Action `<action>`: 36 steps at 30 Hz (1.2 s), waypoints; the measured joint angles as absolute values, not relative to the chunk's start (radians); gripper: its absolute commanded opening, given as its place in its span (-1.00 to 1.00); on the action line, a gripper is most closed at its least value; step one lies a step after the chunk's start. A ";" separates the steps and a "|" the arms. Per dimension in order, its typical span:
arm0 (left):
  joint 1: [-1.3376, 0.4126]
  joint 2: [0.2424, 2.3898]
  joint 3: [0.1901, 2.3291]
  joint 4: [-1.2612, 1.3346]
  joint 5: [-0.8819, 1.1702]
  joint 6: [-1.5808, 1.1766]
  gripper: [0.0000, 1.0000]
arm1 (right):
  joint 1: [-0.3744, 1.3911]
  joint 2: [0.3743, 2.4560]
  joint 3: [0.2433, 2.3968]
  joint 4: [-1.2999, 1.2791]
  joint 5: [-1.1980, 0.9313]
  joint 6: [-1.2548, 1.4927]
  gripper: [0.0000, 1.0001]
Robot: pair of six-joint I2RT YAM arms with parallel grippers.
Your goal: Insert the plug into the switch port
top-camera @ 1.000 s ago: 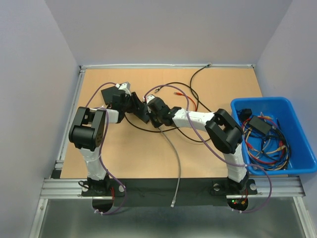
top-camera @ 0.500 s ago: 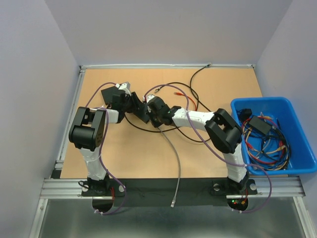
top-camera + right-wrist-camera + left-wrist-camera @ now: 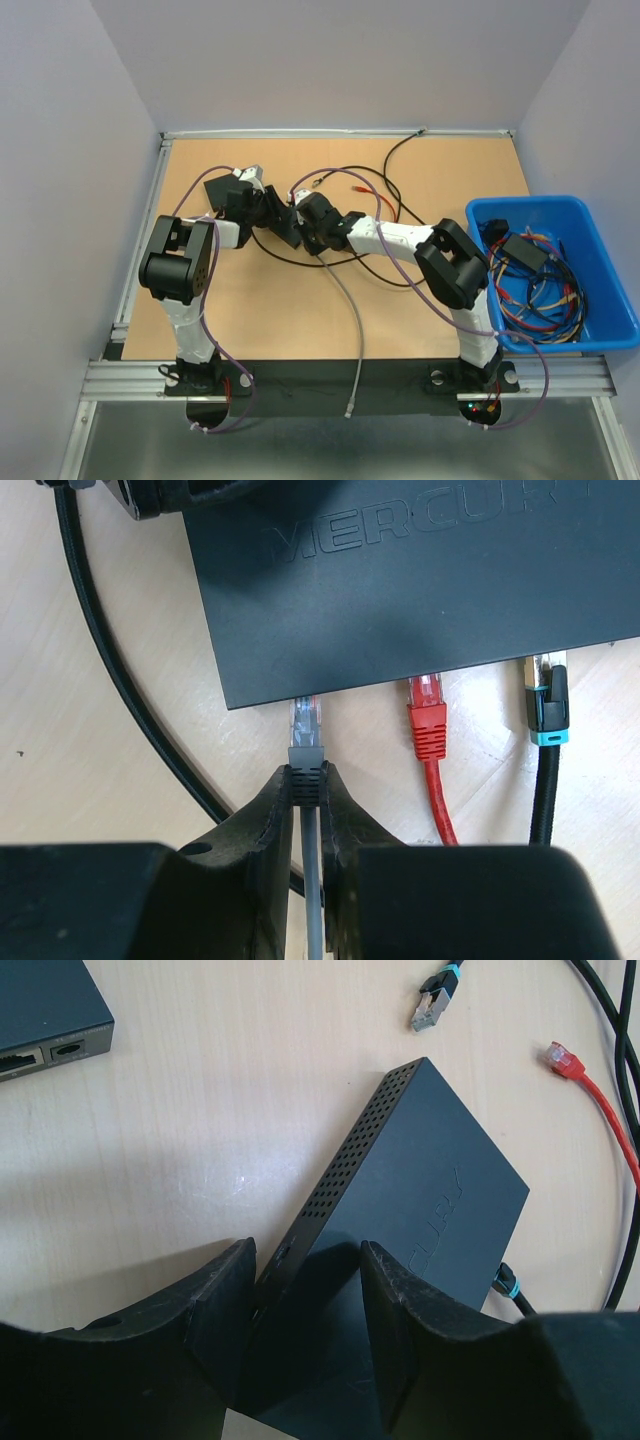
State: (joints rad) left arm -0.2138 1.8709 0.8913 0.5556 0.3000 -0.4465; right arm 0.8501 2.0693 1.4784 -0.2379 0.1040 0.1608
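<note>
The left pincer clamps the end of the switch, bracing it on the table against the coming push. The right pincer is closed on the grey plug, holding its tip squarely at a port mouth (beside the seated red plug).

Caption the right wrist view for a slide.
Right gripper holds the grey plug at the switch port.

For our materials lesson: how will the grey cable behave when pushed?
The grey cable is probably floppy: it trails in loose curves. Its plug looks rigid, so the right claw, gripping just behind it, likely pushes it straight.
</note>
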 measured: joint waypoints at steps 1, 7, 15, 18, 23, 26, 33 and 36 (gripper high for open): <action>-0.214 1.871 0.891 0.556 0.300 -0.447 0.11 | 0.850 2.069 1.478 -0.238 0.104 0.161 -0.99; -0.214 1.871 0.891 0.556 0.300 -0.447 0.11 | 0.850 2.071 1.480 -0.239 0.107 0.169 -0.99; -0.211 1.871 0.891 0.557 0.298 -0.446 0.11 | 0.850 2.091 1.512 -0.263 0.125 0.175 -0.99; -0.209 1.871 0.891 0.557 0.299 -0.445 0.11 | 0.850 2.098 1.520 -0.270 0.128 0.174 -0.99; -0.207 1.873 0.891 0.557 0.303 -0.445 0.11 | 0.850 2.104 1.524 -0.270 0.134 0.167 -0.99; -0.207 1.879 0.898 0.556 0.309 -0.444 0.11 | 0.850 2.105 1.525 -0.270 0.138 0.157 -0.99; -0.205 1.886 0.906 0.557 0.314 -0.443 0.11 | 0.850 2.114 1.537 -0.278 0.142 0.145 -0.99; -0.205 1.886 0.906 0.557 0.314 -0.443 0.11 | 0.850 2.114 1.537 -0.278 0.142 0.142 -0.99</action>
